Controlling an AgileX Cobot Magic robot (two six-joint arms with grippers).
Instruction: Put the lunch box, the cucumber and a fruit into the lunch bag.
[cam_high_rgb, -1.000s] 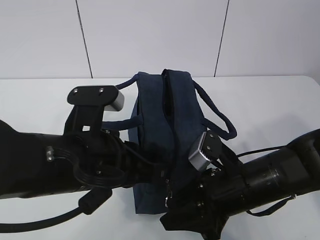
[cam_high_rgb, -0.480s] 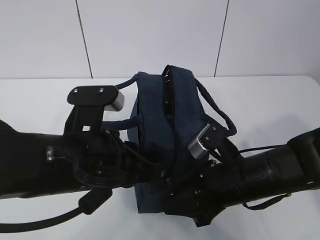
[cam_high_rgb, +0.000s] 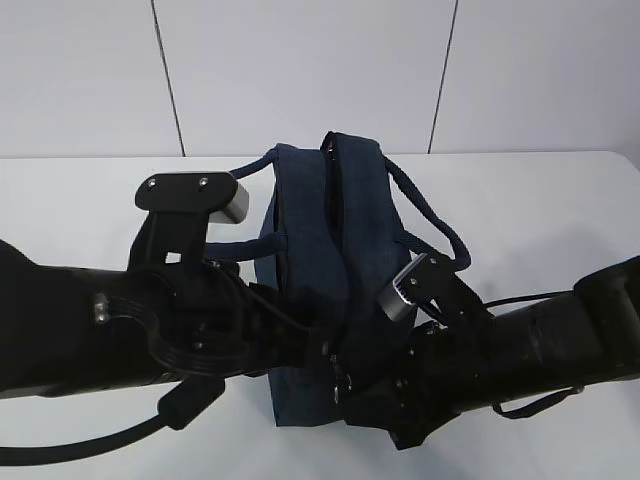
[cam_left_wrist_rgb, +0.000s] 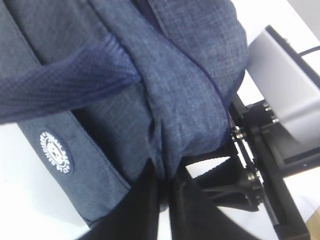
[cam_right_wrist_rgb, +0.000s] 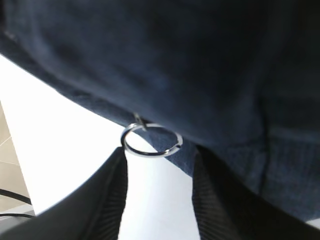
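Right now I have both arms crowded at the near end of the bag (cam_high_rgb: 325, 250), which stands on the white table (cam_high_rgb: 80, 190) with its long axis running straight away from me, zipper seam on top and pointing at the far wall. My left pincer (cam_left_wrist_rgb: 165, 187) is pinched narrow on a fold of the bag's fabric at the near corner; from that pincer the bag rises up and away, with one handle (cam_left_wrist_rgb: 65, 87) crossing just above it. My right pincer (cam_right_wrist_rgb: 157, 165) is parted, and the silver ring (cam_right_wrist_rgb: 151, 140) hangs just ahead of its two fingers, about level with their tips and in line with the gap, not gripped so far as I can see, though this wrist view is dark and blurred, so I would not swear whether a finger touches it. From the right pincer the bag fills everything above and beyond, and the ring dangles from its lower edge. I judge the right arm the nearer one to the ring, and the coming move turns on that: close on the ring, then draw it along the seam, away from me, while the left holds the fabric taut. I see no lunch box, cucumber or fruit in any view.
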